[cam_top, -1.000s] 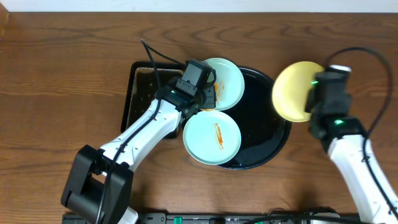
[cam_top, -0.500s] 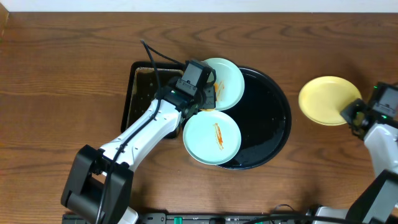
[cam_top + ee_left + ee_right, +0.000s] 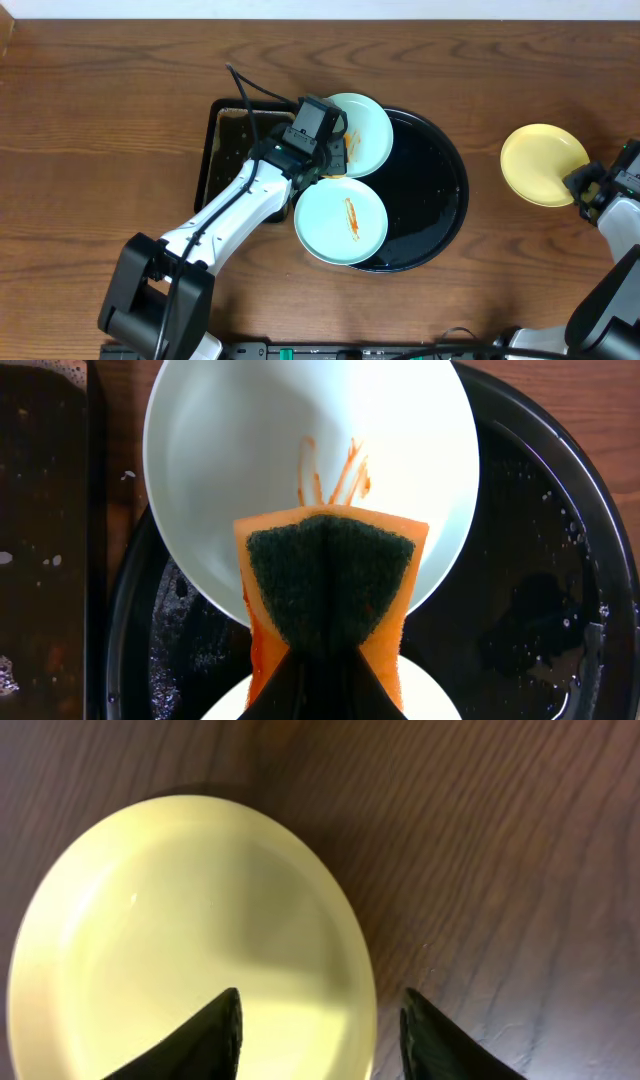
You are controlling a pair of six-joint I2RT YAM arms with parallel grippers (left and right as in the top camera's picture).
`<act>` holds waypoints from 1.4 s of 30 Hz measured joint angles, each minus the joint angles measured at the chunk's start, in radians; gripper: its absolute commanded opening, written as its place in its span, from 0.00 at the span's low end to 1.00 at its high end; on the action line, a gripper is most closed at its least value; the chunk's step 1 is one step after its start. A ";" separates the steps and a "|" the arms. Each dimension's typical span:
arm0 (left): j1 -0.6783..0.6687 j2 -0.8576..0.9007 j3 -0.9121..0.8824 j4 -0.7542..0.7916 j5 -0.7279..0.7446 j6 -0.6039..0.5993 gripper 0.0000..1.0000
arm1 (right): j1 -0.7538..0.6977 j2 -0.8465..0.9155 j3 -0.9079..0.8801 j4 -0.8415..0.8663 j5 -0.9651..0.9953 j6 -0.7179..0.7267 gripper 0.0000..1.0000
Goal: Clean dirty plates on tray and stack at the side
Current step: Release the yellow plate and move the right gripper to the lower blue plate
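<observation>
Two light blue plates sit on the round black tray (image 3: 432, 190). The back plate (image 3: 365, 128) (image 3: 290, 440) has orange sauce streaks, and so does the front plate (image 3: 341, 221). My left gripper (image 3: 335, 152) (image 3: 325, 675) is shut on an orange sponge with a green pad (image 3: 330, 575), which lies over the back plate's near rim. The pale yellow plate (image 3: 540, 162) (image 3: 170, 930) lies on the bare wood at the right. My right gripper (image 3: 590, 186) (image 3: 320, 1015) is open and straddles its rim, one finger over the plate and one over the table.
A rectangular black tray (image 3: 228, 140) (image 3: 40, 540) lies left of the round tray, under my left arm. Bare wood-grain tabletop (image 3: 560, 80) surrounds the yellow plate. The table's back edge runs along the top of the overhead view.
My right arm carried the yellow plate from beside the tray's right rim out to the right onto the table, and its jaws opened. The left arm and sponge have not moved.
</observation>
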 measured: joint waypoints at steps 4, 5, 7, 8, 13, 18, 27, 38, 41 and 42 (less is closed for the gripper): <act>0.000 0.000 0.000 0.000 0.000 0.000 0.08 | 0.018 -0.026 0.000 -0.013 -0.073 -0.048 0.52; 0.000 0.000 0.000 0.000 0.000 0.000 0.07 | 0.038 -0.042 0.000 -0.029 -0.109 -0.071 0.52; 0.000 0.000 0.000 0.000 0.000 0.000 0.08 | 0.075 -0.066 0.001 -0.055 -0.172 -0.098 0.52; 0.000 0.000 0.000 0.000 0.000 0.000 0.08 | 0.101 -0.079 0.002 -0.072 -0.211 -0.113 0.52; 0.000 0.000 0.000 -0.018 0.000 0.000 0.07 | 0.293 -0.108 0.010 -0.224 -0.379 -0.189 0.60; 0.000 0.000 0.000 -0.091 0.007 -0.004 0.08 | 0.484 -0.108 0.010 -0.341 -0.443 -0.262 0.61; -0.013 0.000 0.000 -0.165 0.139 -0.041 0.08 | 0.706 -0.101 0.010 -0.392 -0.485 -0.245 0.48; -0.119 0.000 0.000 -0.261 0.166 -0.050 0.08 | 0.855 -0.060 0.010 -0.415 -0.491 -0.128 0.39; -0.150 0.000 0.000 -0.261 0.169 -0.050 0.08 | 0.870 -0.013 0.010 -0.414 -0.494 -0.094 0.34; -0.158 0.000 0.000 -0.261 0.171 -0.050 0.07 | 0.874 0.005 0.010 -0.412 -0.495 -0.087 0.32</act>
